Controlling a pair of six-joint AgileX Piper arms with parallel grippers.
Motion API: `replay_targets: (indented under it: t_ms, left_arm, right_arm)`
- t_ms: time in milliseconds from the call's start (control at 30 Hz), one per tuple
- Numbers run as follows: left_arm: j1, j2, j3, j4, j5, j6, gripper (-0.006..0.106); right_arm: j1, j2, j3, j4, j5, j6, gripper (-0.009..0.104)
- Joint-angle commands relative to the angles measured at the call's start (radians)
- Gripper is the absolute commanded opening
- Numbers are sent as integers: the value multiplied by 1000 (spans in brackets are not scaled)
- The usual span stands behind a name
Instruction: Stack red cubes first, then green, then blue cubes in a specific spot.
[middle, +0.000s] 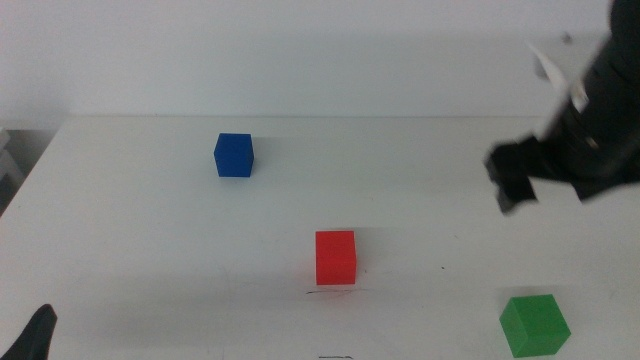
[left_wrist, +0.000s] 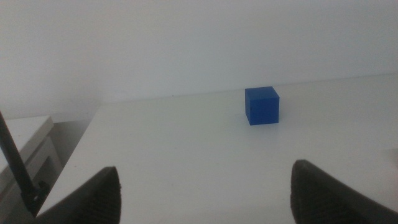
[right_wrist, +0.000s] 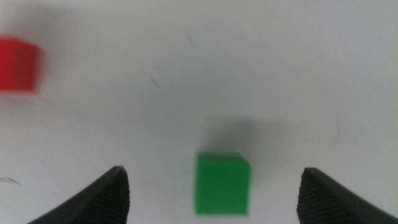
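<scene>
Green cube (middle: 534, 324): nearest the camera, low on the worktop (middle: 140, 230) toward the right side; sits flat, nothing touching it.
Right pincer (right_wrist: 214, 186): jaws spread wide, empty, hovering above the green cube, which shows between them in the wrist view; arm blurred in the middle view.
Red cube (middle: 335, 257): mid-worktop, resting at the thin dark line (middle: 335, 291), its near edge just behind that mark; apparently placed already.
Blue cube (middle: 233, 155): far left, well apart from the others, untouched.
Left pincer (left_wrist: 205, 193): open, empty, waiting high at the left edge, facing the blue cube.
Handling: probably light, rigid, matte faces likely to hold without slipping; not fragile.
Grip: two opposite side faces, about mid-height, jaws squared to the cube.
Risk: skewed grasp could twist the green cube when set on red.
</scene>
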Motion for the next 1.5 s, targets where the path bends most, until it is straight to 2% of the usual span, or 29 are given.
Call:
replay_targets:
  t_ms: [0,233,333,967,1100,1167,1267,1433,1467]
  left_arm:
    - [-1,-22,0,-8,-80,-12,93]
    - [-1,-22,0,-8,-80,-12,93]
    - [-1,-22,0,-8,-80,-12,93]
    - [-1,-22,0,-8,-80,-12,93]
    - [-1,-22,0,-8,-80,-12,93]
    - [-1,-22,0,-8,-80,-12,93]
    - [-1,-22,0,-8,-80,-12,93]
    - [-1,-22,0,-8,-80,-12,93]
    - [-1,-22,0,-8,-80,-12,93]
  right_arm:
    - [-44,-65,65,2,-54,-32,94]
    - [-133,-74,302,146,-210,-149,94]
    - [-160,-74,351,177,-268,-171,94]
    - [-174,73,401,193,-320,-222,94]
    - [-174,114,401,187,-332,-223,89]
    - [-174,131,401,187,-332,-226,83]
    - [-174,147,401,187,-332,-227,63]
    - [-173,122,355,183,-274,-221,-2]
    - [-170,110,322,184,-242,-213,-1]
